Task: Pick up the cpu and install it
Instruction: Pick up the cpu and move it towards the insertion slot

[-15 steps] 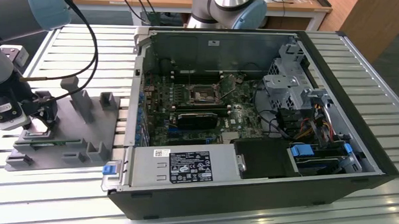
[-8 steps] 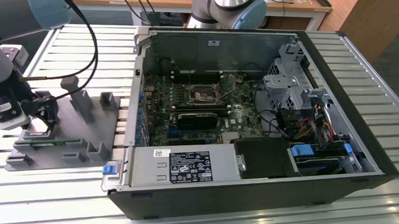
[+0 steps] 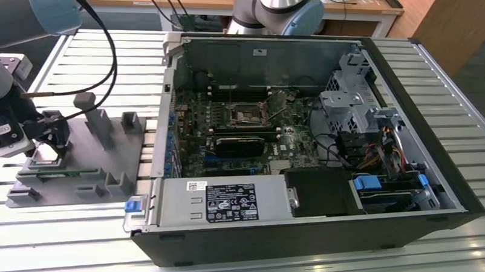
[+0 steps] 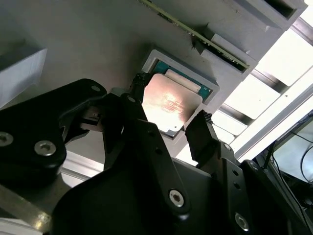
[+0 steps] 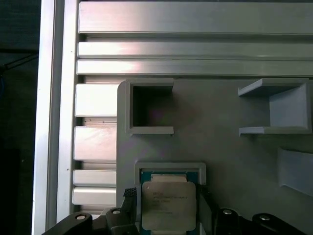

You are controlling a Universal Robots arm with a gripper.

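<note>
Cpu in tray pocket, between spread jaws of gripper.

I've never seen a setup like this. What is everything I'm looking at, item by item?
Small flat square silver-topped cpu: one, silver-grey, seated in a square nest on the plate.
Grey plastic fixture plate: one, grey, on the table, exterior view's left.
Long narrow green memory stick: one, green, slotted along the plate's edge.
Open desktop computer case: one, black, mid-table.
Green motherboard: one, green, inside the case.
Slatted metal table: one, silver, beneath everything.
Robot's black gripper: one, black, open, fingers either side of the cpu.
</note>
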